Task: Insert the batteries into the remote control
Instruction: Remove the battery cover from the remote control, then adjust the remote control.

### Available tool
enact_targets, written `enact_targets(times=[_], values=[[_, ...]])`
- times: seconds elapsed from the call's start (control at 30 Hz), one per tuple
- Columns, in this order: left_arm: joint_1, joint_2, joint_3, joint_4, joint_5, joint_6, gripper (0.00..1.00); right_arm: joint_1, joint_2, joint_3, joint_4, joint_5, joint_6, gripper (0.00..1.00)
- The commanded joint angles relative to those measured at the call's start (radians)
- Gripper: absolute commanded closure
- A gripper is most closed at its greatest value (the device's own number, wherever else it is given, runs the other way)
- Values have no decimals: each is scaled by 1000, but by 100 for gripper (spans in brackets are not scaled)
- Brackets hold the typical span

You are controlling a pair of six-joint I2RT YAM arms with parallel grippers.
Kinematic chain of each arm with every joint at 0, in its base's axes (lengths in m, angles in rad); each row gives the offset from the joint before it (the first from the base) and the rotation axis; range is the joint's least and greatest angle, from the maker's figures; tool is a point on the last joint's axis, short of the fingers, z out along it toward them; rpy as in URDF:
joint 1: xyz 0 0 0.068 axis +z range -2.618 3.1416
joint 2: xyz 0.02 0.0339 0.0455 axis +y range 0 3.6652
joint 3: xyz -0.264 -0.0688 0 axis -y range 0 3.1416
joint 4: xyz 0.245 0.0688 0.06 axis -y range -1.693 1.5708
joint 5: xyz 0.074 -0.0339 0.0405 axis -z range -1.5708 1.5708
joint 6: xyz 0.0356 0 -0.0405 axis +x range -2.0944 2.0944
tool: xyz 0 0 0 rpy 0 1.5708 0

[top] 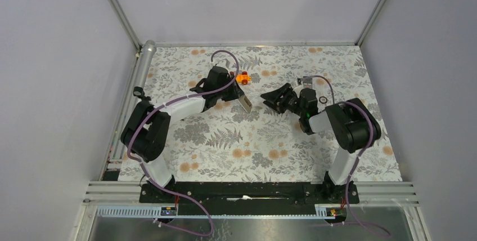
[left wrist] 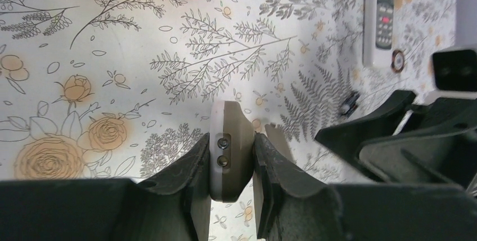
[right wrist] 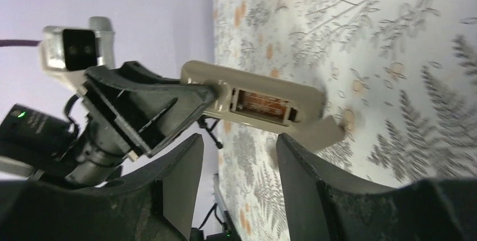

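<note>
Above the floral tabletop (top: 253,145), the left fingers (left wrist: 188,170) pinch the remote control (right wrist: 253,103) by its edges, open battery bay facing the spread, empty right fingers (right wrist: 315,184). Likely light, rigid, smooth plastic; grip its sides.

surface (top: 225,156): white, grey fern-and-leaf print, tan-orange roses | remote control (left wrist: 233,139): grey-brown back, white edge | toy (top: 243,76): yellow-orange body, red wheels | second remote (left wrist: 378,18): white, dark panel, red button | left claw (left wrist: 232,142), right claw (right wrist: 239,142): black | cables (top: 129,142): purple
</note>
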Motion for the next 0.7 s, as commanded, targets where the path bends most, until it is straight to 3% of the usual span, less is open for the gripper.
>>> enact_targets(times=[0.0, 0.17, 0.3, 0.4, 0.47, 0.5, 0.6, 0.67], values=[[-7, -19, 4, -191, -41, 191, 100, -12, -163, 49, -437, 123, -252, 41], [-3, -45, -10, -245, -65, 285, 100, -12, -271, 127, -735, 219, -430, 39], [17, -93, -12, -236, 40, 354, 100, -12, -333, 205, -938, 267, -581, 33], [42, -125, 22, -250, 197, 423, 100, -12, -407, 236, -1056, 385, -673, 18], [58, -140, 61, -280, 302, 475, 100, -20, -461, 226, -1057, 423, -719, 3], [66, -147, 79, -299, 358, 502, 100, -25, -488, 217, -1050, 426, -733, 1], [92, -164, 144, -375, 528, 582, 100, -58, -528, 214, -1032, 329, -752, 0], [108, -177, 181, -418, 628, 612, 100, -70, -535, 247, -1032, 91, -835, 0]])
